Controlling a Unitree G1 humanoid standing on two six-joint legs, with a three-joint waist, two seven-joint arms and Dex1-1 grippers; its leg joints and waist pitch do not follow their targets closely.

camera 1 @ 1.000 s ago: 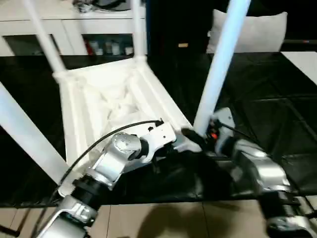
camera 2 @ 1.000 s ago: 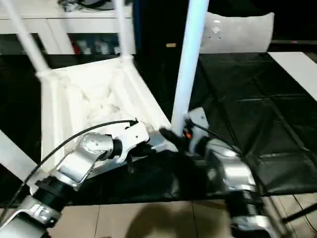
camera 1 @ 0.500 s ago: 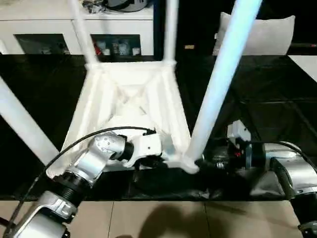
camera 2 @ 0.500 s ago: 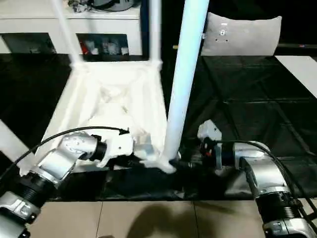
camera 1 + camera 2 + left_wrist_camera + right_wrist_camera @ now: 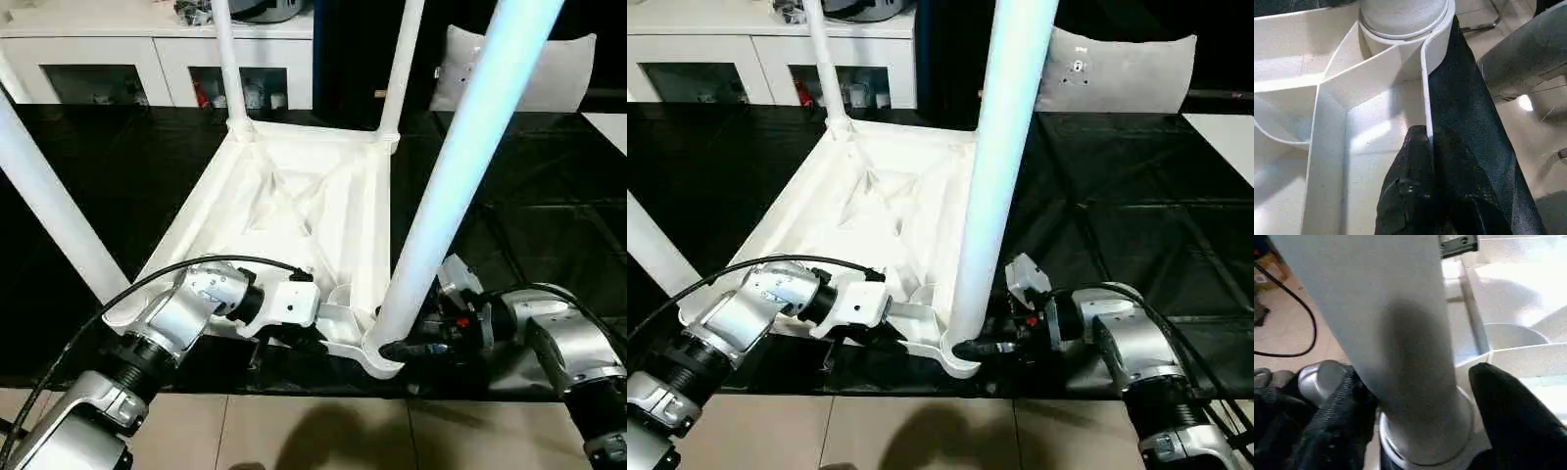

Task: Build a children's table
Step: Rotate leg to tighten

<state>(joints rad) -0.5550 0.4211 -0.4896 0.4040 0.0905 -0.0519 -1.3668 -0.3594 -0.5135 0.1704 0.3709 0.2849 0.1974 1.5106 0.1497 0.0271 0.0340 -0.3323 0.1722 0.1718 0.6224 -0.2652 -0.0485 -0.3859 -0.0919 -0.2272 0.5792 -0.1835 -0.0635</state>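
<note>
The white children's table lies upside down on the black mat, its ribbed top (image 5: 294, 206) facing up and all four legs standing in the corner sockets. My left gripper (image 5: 1427, 142) is shut on the thin near rim (image 5: 338, 338) of the top, close to the near right socket. The near right leg (image 5: 460, 166) rises tall in front of me. My right gripper (image 5: 1422, 401) grips this leg just above its socket, one black finger (image 5: 1337, 421) on each side. The near left leg (image 5: 49, 215) and two far legs (image 5: 227, 69) stand free.
A white cabinet (image 5: 147, 59) with glass doors runs along the back left. A pale cushion-like panel (image 5: 549, 69) leans at the back right. The black mat (image 5: 529, 215) stretches right of the table, and tan floor tiles (image 5: 323, 436) lie just below its near edge.
The head view has shifted. Beyond that, the table has turned to lie squarer to me with both grippers holding on, and my right forearm has swung out to the right.
</note>
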